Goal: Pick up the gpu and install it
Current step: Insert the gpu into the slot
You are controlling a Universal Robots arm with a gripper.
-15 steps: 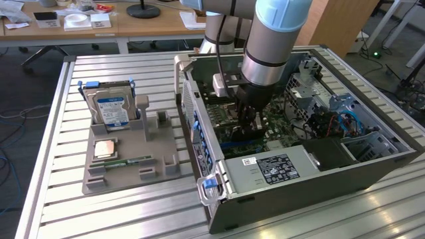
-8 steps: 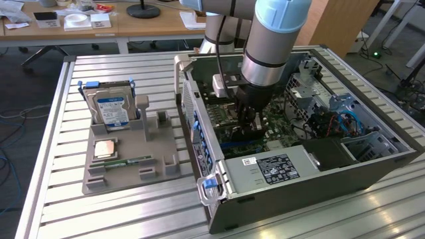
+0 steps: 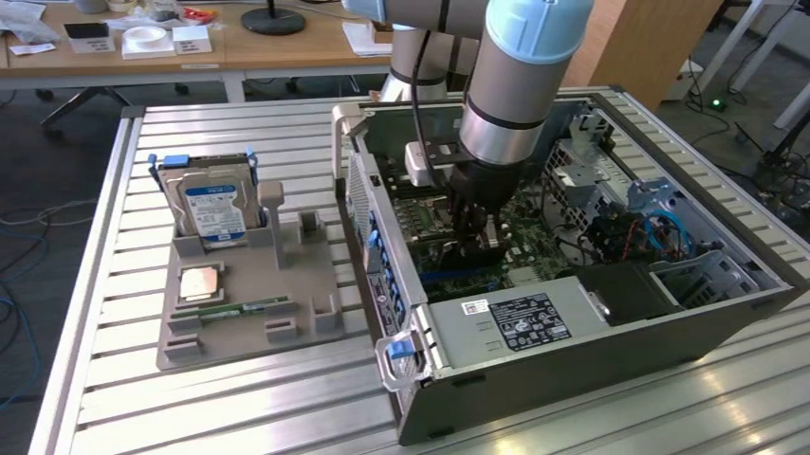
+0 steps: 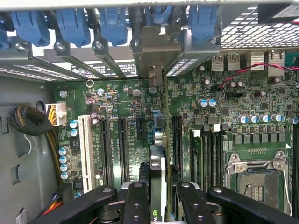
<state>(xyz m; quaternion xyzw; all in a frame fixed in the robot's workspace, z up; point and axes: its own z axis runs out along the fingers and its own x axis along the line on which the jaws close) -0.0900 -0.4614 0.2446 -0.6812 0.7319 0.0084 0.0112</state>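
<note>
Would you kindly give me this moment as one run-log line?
gripper shut on gpu | gpu edge-on over motherboard slots | inside computer case

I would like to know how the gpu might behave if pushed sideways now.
The gpu, a thin flat card gripped edge-on in the gripper, is probably stiff and light. Standing on its narrow edge over the motherboard, it would likely twist under a sideways push.

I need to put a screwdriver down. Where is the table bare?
Bare table borders the gray tray on the exterior view's left and near side. The gap between tray and computer case is narrow; gripper and gpu crowd the case.
</note>
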